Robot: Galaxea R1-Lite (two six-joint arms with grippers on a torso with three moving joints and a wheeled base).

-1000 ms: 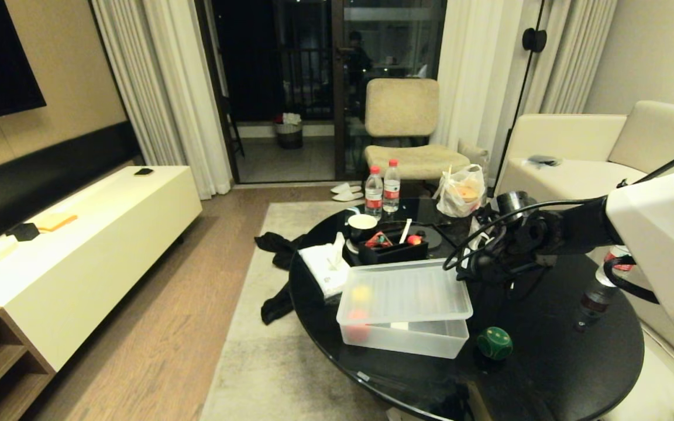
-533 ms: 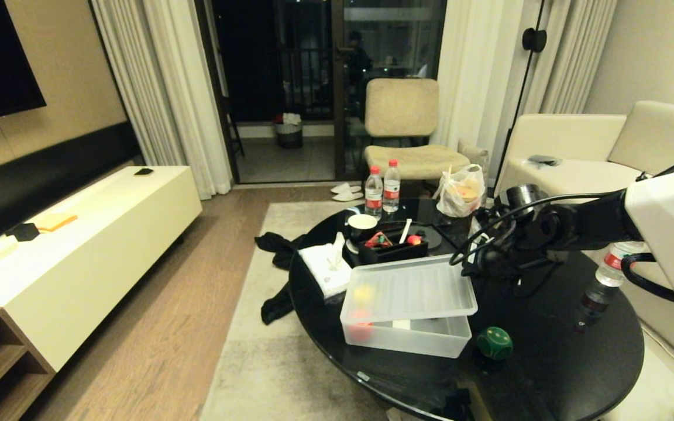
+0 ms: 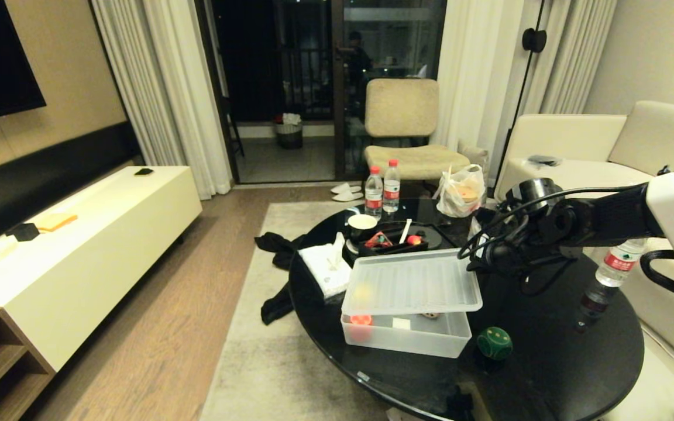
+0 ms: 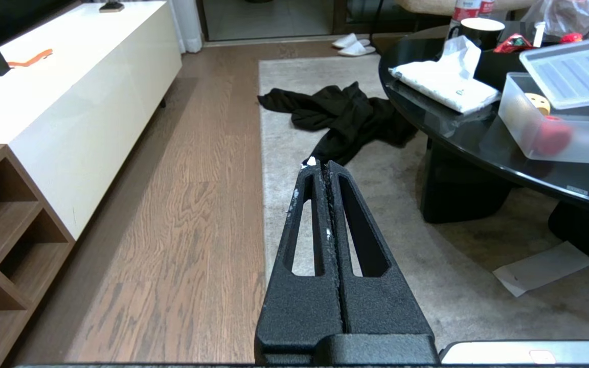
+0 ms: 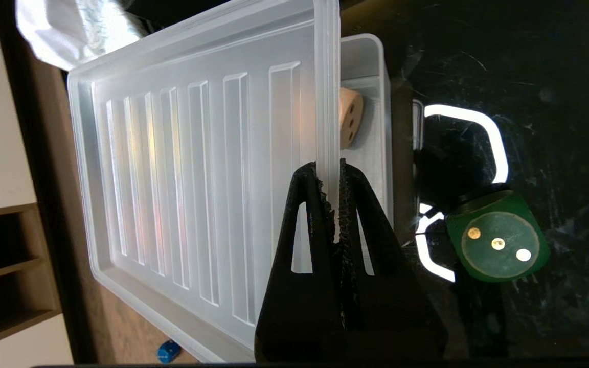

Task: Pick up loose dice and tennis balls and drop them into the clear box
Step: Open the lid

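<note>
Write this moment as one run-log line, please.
right gripper: shut on lid, lifted above clear box | left gripper: shut, idle | green die: on table

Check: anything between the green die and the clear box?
Nothing: bare black table between green die and clear box, per head view.

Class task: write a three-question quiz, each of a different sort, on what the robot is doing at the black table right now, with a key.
1. True or false: the right gripper is shut on the edge of the lid.
2. Which die lies on the black table outside the clear box? A red, B green, C blue
3. Fill in: the left gripper hangs shut over the ____.

Key: 1 true. 2 B, the green die. 3 floor.
</note>
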